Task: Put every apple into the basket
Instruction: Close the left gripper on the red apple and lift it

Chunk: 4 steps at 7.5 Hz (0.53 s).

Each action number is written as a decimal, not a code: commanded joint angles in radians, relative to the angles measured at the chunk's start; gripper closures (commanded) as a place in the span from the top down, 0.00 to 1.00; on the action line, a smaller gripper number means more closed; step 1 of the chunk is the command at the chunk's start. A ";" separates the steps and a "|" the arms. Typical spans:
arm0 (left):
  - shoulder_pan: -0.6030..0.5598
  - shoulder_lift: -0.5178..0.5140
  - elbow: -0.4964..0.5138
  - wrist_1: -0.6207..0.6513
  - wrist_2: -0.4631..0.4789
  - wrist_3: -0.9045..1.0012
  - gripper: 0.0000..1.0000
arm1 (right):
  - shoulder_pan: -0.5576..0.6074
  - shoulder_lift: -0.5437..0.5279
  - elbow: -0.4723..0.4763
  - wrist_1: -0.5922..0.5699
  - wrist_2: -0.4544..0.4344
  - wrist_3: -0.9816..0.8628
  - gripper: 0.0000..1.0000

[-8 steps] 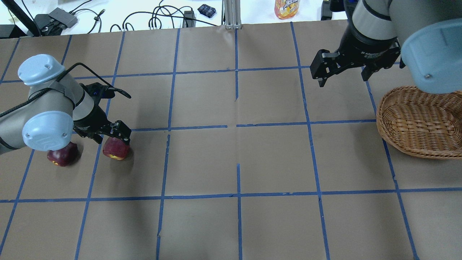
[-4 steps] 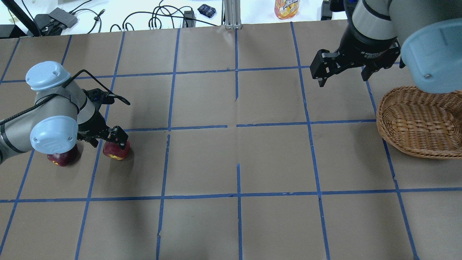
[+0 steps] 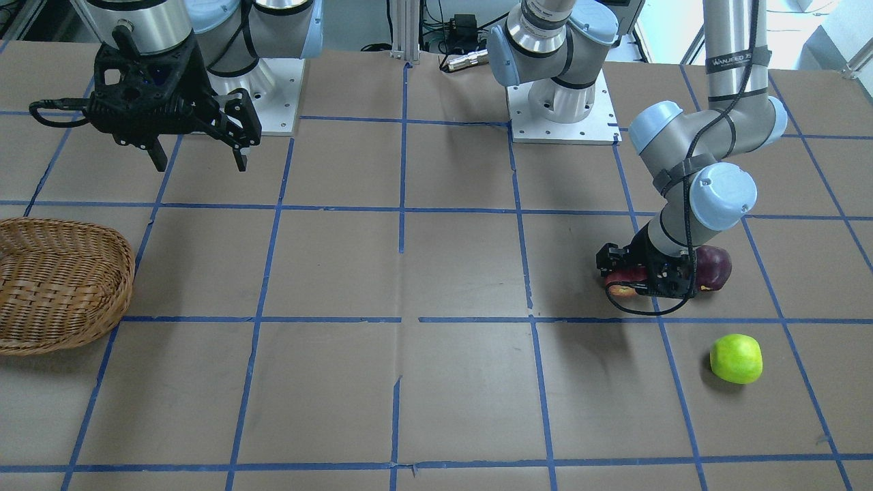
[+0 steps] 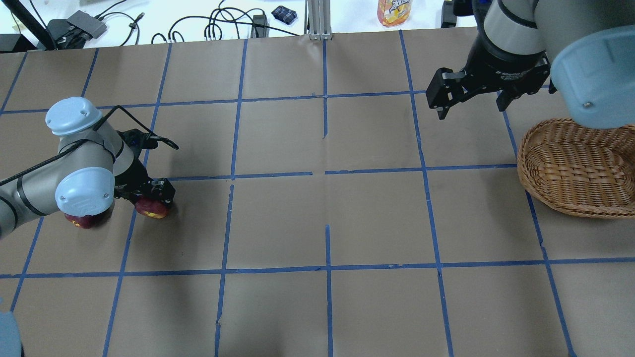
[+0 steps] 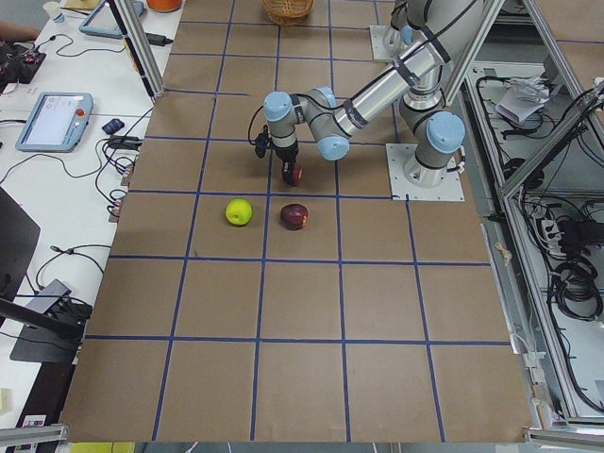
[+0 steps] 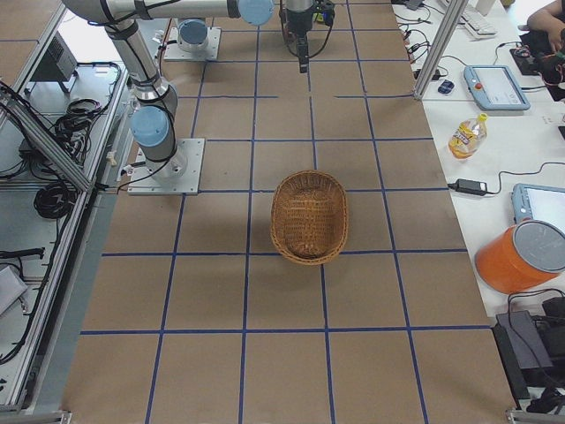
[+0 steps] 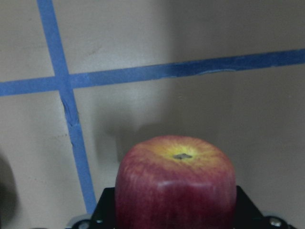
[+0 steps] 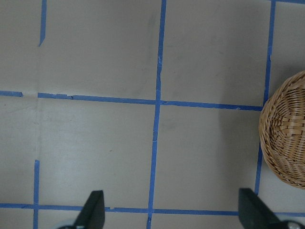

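Observation:
The red apple (image 7: 176,186) with a yellowish top sits on the table between the fingers of my left gripper (image 4: 151,194), which is low over it and closed on it, one finger on each side; it also shows in the front view (image 3: 619,289). The dark maroon apple (image 3: 715,264) lies right beside it, partly under my left arm in the overhead view (image 4: 79,221). The lime green apple (image 3: 736,359) lies apart, nearer the front edge. The wicker basket (image 4: 575,168) is far off at the right and holds nothing. My right gripper (image 4: 471,110) hangs open and empty beside the basket.
An orange drink bottle (image 4: 394,11) and cables lie beyond the table's far edge. The arm bases (image 3: 559,102) stand at the robot's side. Blue tape lines divide the brown table top into squares.
My left gripper has come down from above the red apple to around it, and the left arm's elbow has shifted right. The right arm and basket have not moved.

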 commanded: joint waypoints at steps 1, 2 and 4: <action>-0.028 0.069 0.026 -0.030 -0.184 -0.159 0.04 | -0.002 -0.001 0.000 0.000 0.000 0.000 1.00; -0.110 0.071 0.030 -0.034 -0.288 -0.341 0.03 | -0.002 -0.001 0.000 0.000 0.000 0.000 1.00; -0.418 0.022 0.070 0.037 -0.276 -0.652 0.00 | 0.000 0.000 0.000 0.000 0.000 0.000 1.00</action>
